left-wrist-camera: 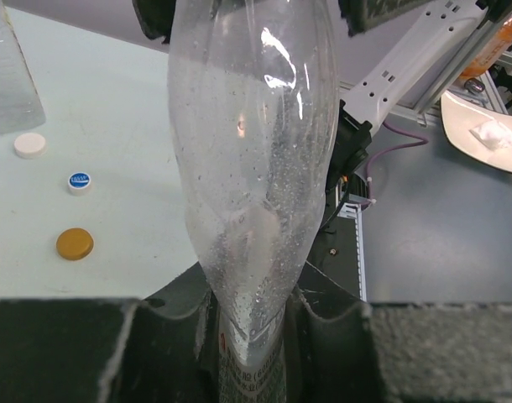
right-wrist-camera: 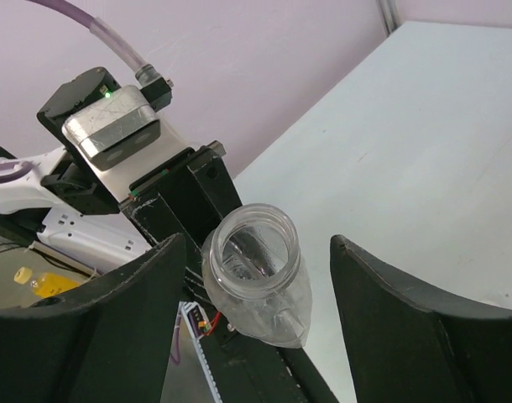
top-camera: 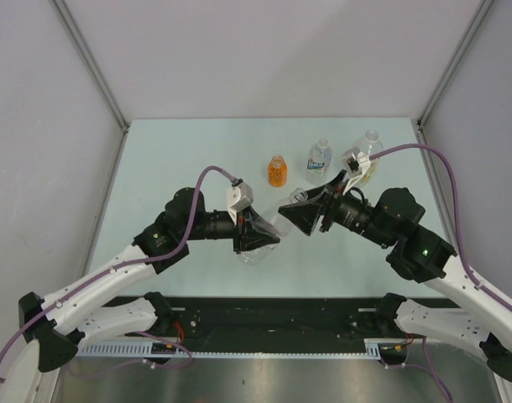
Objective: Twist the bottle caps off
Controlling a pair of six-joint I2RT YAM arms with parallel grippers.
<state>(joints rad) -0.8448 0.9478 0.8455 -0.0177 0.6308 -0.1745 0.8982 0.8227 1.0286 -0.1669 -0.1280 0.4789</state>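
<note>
So the left hand (top-camera: 258, 233) is clamped round the lower body of the big clear bottle (left-wrist-camera: 248, 168), holding it over the middle of the tabletop (top-camera: 197, 151) with the neck pointing right. The mouth of it is open. The right hand (right-wrist-camera: 254, 245) has its fingers spread wide either side of that mouth, not touching it. A white cap (left-wrist-camera: 29, 144), blue cap (left-wrist-camera: 80, 180) and orange-brown cap (left-wrist-camera: 75, 243) lie loose on the tabletop. The orange bottle (top-camera: 277, 170), blue-labelled bottle (top-camera: 320, 157) and other large clear bottle (top-camera: 367, 151) stand in a row further back.
</note>
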